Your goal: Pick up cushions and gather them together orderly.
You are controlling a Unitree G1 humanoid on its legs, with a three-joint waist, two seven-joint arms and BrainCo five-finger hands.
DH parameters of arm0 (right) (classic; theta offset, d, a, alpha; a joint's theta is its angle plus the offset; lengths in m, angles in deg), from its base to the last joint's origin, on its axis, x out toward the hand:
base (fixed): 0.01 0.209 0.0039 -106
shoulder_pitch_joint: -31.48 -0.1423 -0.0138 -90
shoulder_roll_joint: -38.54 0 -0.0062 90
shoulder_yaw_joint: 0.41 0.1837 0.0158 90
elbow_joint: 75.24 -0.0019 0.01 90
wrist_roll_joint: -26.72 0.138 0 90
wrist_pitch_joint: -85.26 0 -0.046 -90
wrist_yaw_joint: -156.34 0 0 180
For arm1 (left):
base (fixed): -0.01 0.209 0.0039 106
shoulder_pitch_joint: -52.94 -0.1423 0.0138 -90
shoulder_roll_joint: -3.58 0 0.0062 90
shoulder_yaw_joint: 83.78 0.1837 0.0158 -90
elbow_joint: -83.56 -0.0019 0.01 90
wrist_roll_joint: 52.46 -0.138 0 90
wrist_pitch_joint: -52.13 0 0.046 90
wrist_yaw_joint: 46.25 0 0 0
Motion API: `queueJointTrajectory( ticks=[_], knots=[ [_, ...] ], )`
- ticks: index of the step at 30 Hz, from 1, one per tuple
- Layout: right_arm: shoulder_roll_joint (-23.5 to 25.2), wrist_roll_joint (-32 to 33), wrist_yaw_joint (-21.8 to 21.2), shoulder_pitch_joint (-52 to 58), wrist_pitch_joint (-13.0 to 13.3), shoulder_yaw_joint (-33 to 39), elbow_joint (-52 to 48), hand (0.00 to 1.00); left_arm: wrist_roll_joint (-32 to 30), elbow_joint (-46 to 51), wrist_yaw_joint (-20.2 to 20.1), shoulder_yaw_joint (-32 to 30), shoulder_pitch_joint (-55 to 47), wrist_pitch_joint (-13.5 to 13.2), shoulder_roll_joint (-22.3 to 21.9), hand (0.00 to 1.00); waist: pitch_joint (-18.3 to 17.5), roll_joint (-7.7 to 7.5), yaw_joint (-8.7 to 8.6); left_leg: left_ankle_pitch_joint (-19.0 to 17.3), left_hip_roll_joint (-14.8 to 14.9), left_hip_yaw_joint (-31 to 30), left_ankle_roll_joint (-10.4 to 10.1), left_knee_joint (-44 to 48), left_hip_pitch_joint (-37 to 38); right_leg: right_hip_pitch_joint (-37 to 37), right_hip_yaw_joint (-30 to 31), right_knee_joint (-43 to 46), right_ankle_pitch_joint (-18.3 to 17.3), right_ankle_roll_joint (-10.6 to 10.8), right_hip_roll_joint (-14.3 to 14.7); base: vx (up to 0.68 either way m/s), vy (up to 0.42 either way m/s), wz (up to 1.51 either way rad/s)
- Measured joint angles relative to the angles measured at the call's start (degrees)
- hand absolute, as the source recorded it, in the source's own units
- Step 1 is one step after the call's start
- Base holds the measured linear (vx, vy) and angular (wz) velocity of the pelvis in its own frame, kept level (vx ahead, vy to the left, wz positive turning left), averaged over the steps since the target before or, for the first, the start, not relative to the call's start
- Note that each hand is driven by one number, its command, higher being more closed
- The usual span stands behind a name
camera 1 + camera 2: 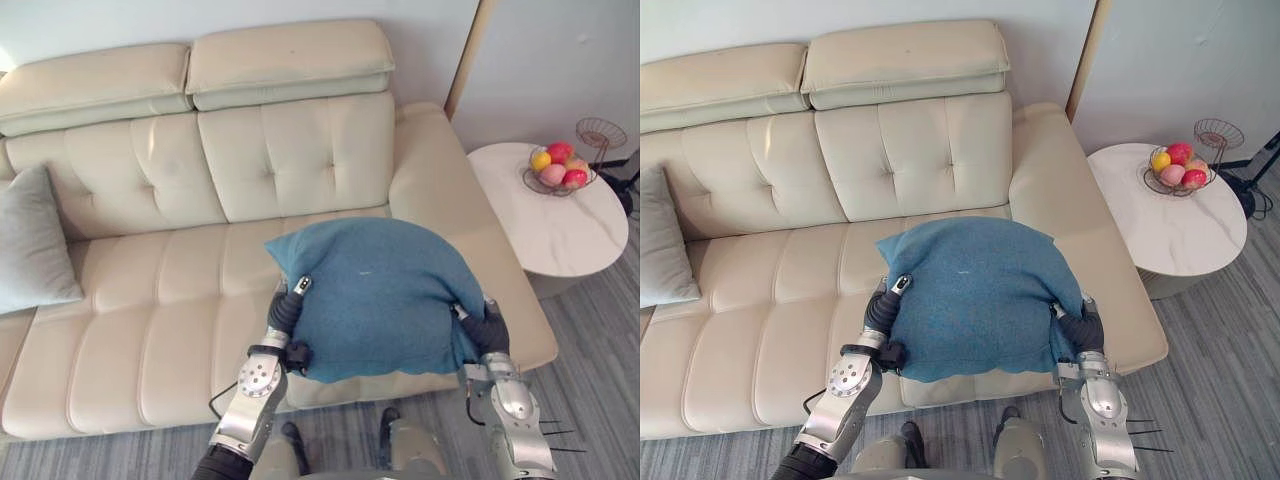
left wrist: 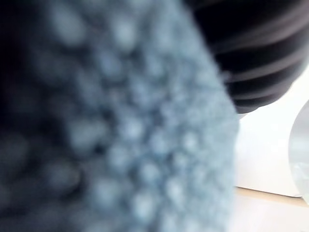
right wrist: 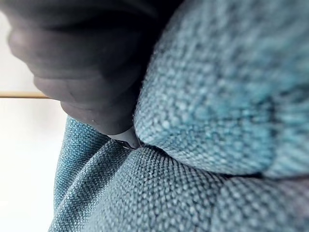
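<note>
Teal cushion (image 1: pixel 375 295) between left hand (image 1: pixel 286 311) and right hand (image 1: pixel 488 330).

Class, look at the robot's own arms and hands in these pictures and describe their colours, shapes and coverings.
Both arms are silver-grey with smooth, rounded shells. The left arm carries a round disc-shaped plate near the wrist. The left hand and right hand each wear a dark ribbed cover over back and wrist.
</note>
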Motion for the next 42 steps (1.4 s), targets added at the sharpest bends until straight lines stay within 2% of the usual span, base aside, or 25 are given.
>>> queueJointTrajectory(
  ticks=[6, 11, 14, 15, 18, 20, 21, 25, 26, 29, 30, 32, 33, 36, 39, 40, 42],
  knots=[
    [0.3, -3.6, 2.7, -1.9, 0.0, -1.3, 0.0, 1.0, -2.4, 0.5, 1.2, 0.0, 0.7, -0.1, 1.4, 1.0, 0.0, 0.03, -0.26, 0.9, -2.3, 1.9, 1.5, -4.8, 2.4, 1.3, 2.0, -5.3, 3.6, 0.9, -0.7, 0.05, 0.1, -0.17],
    [0.1, -7.2, 7.2, -9.5, -0.1, -4.5, 1.7, 1.0, -4.6, 0.5, 5.7, -0.6, 5.0, -0.1, 3.6, 1.0, 0.1, -0.16, 0.0, 2.1, -3.6, 1.6, 3.1, -5.7, -1.3, -2.0, 2.5, -6.5, 5.4, 1.2, -1.6, -0.05, 0.045, 0.05],
    [0.2, -10.2, 12.0, -20.2, -0.4, -6.8, 6.9, 1.0, -6.6, -1.0, 10.0, -2.7, 11.4, -0.1, 4.2, 1.0, 1.0, -0.24, 0.48, 3.3, -4.0, 1.3, 3.8, -5.4, -5.0, -4.5, 2.5, -8.5, 7.7, 1.4, -1.8, -0.15, 0.045, 0.08],
    [0.1, -12.5, 15.4, -27.5, -0.5, -7.3, 9.1, 1.0, -8.2, -3.2, 12.9, -4.1, 17.7, -0.2, 4.9, 1.0, 3.4, -0.24, 1.41, 3.7, -3.9, 1.0, 4.0, -4.5, -7.1, -5.7, 2.6, -9.3, 8.9, 1.4, -1.8, -0.17, 0.038, 0.05],
    [0.1, -14.9, 19.2, -40.5, -1.2, -7.9, 13.2, 1.0, -9.6, -7.3, 16.8, -6.4, 28.4, -0.2, 7.5, 1.0, 5.8, -0.27, 1.61, 4.6, -3.8, 0.7, 4.5, -3.5, -11.8, -9.3, 2.8, -10.3, 11.1, 1.7, -1.7, -0.2, 0.027, 0.08],
    [0.0, -18.9, 24.2, -55.1, -2.1, -7.7, 17.6, 1.0, -11.2, -12.3, 21.9, -8.1, 41.4, -0.2, 11.1, 1.0, 10.1, -0.25, 1.8, 6.5, -3.9, 0.7, 5.0, -3.7, -14.5, -11.3, 2.6, -11.7, 13.5, 1.3, -1.7, -0.19, 0.007, 0.09],
    [-0.1, -19.4, 25.2, -59.4, -2.3, -7.3, 18.8, 1.0, -11.2, -13.9, 22.8, -9.0, 45.7, -0.2, 12.2, 1.0, 11.3, -0.2, 1.92, 7.3, -3.9, 0.7, 5.3, -3.7, -15.3, -11.7, 2.6, -12.2, 14.2, 1.5, -1.7, -0.18, -0.001, 0.08],
    [0.6, -23.4, 31.2, -80.1, -3.8, -2.0, 26.7, 1.0, -13.6, -24.1, 27.8, -13.2, 68.3, -0.1, 14.2, 1.0, 12.4, -0.1, 2.17, 10.2, -4.3, -0.7, 5.9, -4.0, -22.0, -17.2, 1.4, -13.6, 16.8, 0.9, -1.8, -0.11, 0.003, 0.16],
    [0.7, -23.7, 32.7, -84.5, -3.9, -0.4, 28.9, 0.0, -14.0, -27.9, 28.7, -13.5, 74.3, -0.1, 14.4, 0.0, 12.6, -0.08, 2.2, 11.0, -4.9, -1.2, 5.9, -5.0, -22.8, -17.6, 0.9, -14.6, 17.6, 0.8, -1.9, -0.07, 0.011, 0.22],
    [0.5, -23.7, 35.0, -92.0, -3.9, 1.7, 32.4, 0.0, -14.4, -34.9, 29.5, -13.6, 84.7, -0.1, 16.4, 0.0, 12.6, -0.05, 1.93, 13.7, -5.7, -1.7, 6.0, -9.1, -24.2, -19.5, 0.3, -16.8, 19.1, 0.7, -2.1, -0.03, 0.003, 0.18],
    [-0.8, -23.6, 35.4, -96.2, -3.9, 2.0, 35.4, 0.0, -14.3, -39.3, 29.7, -13.5, 90.6, -0.1, 17.7, 0.0, 12.7, -0.08, 1.55, 16.0, -6.2, -2.1, 6.0, -12.1, -25.5, -20.7, -0.3, -19.1, 20.7, 0.5, -2.1, -0.02, 0.009, 0.17],
    [-2.2, -23.0, 35.3, -100.3, -3.9, 2.1, 39.5, 0.0, -14.1, -43.6, 29.5, -13.5, 95.8, 0.0, 18.3, 0.0, 14.0, -0.03, 1.57, 18.0, -6.7, -2.4, 6.0, -15.0, -25.8, -21.1, -0.9, -21.4, 22.3, 0.4, -1.9, -0.03, 0.011, 0.14],
    [-4.0, -20.6, 34.3, -105.2, -3.9, 2.1, 45.3, 0.0, -12.7, -46.8, 28.5, -13.5, 100.3, 0.6, 19.0, 0.0, 16.4, -0.04, 1.64, 19.9, -7.0, -2.5, 5.9, -17.8, -25.8, -21.2, -1.2, -23.7, 23.8, 0.2, -1.6, -0.04, 0.006, 0.07],
    [-6.0, -13.6, 30.2, -108.6, -3.9, 1.3, 51.6, 0.0, -10.7, -50.1, 26.6, -13.4, 102.3, 0.8, 20.0, 0.0, 17.8, -0.12, 1.78, 22.4, -7.4, -2.6, 5.9, -21.8, -27.0, -22.8, -1.4, -26.4, 25.6, 0.0, -1.2, -0.04, -0.001, 0.02],
    [-8.0, -7.3, 25.9, -108.8, -3.9, 1.1, 55.1, 0.0, -9.5, -54.0, 24.4, -13.6, 102.7, 1.3, 20.0, 0.0, 19.0, -0.1, 2.04, 23.1, -7.5, -2.9, 5.8, -23.0, -28.4, -24.7, -1.5, -26.4, 25.7, 0.0, -0.9, -0.02, 0.05, 0.01],
    [-8.8, -3.6, 23.2, -108.7, -3.9, 1.0, 56.7, 0.0, -8.2, -55.6, 23.1, -14.1, 102.6, 2.0, 20.0, 0.0, 19.1, -0.06, 2.3, 23.2, -7.4, -2.9, 5.7, -23.0, -29.7, -26.0, -1.5, -26.4, 25.7, -0.1, -0.8, 0.01, 0.062, 0.01],
    [-9.5, -0.2, 21.1, -108.4, -4.0, 0.1, 57.3, 0.0, -7.0, -55.9, 21.5, -16.6, 102.6, 2.1, 19.8, 0.0, 19.6, -0.1, 2.66, 23.2, -6.9, -2.8, 5.7, -23.0, -31.1, -27.4, -1.5, -26.4, 25.8, -0.1, -0.8, 0.02, 0.057, -0.01]
  ],
)
